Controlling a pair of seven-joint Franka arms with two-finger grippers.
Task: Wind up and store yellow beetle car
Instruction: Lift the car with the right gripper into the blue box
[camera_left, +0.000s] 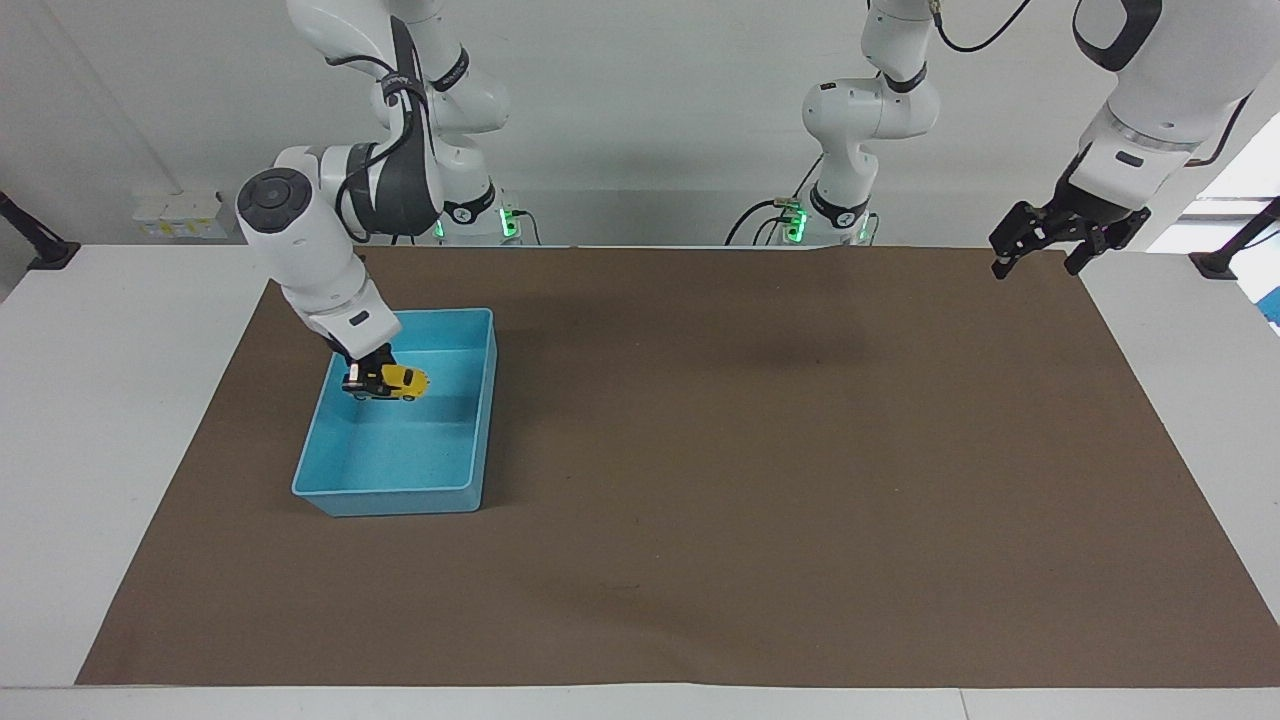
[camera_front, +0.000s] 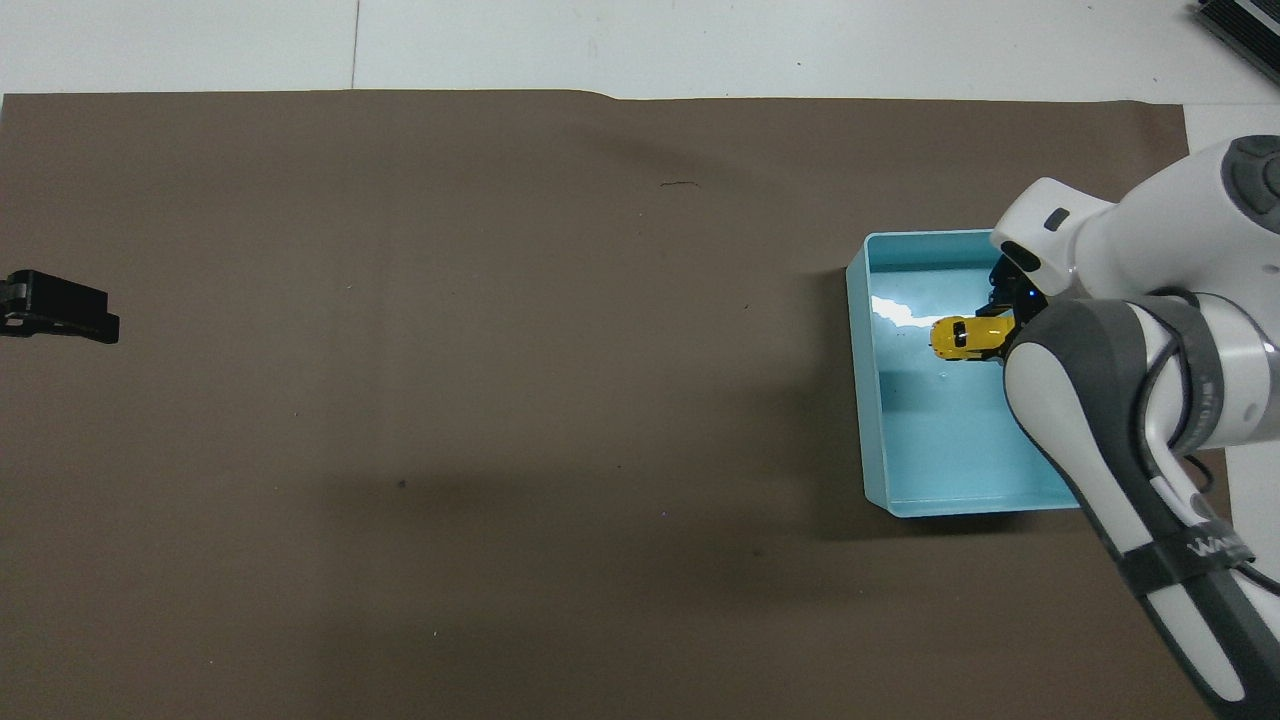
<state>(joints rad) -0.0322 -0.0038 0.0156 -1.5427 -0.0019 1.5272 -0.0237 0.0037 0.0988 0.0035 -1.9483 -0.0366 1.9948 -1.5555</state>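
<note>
Car (camera_left: 398, 381) in right tool's (camera_left: 366, 378) grip, over bin (camera_left: 480, 420).

White table (camera_left: 120, 420) — brown mat (camera_left: 760, 480) over most of it — blue bin (camera_left: 478, 420) toward the right arm's end.

both arms (camera_left: 330, 250) are wearing glossy white shells with dark grey joint bands and round grey end caps. black cables are running along them, and green lights are glowing at the bases (camera_left: 795, 222). the grippers (camera_left: 1040, 240) are showing black, and pale lettering is marking one grey band (camera_front: 1215, 550).
</note>
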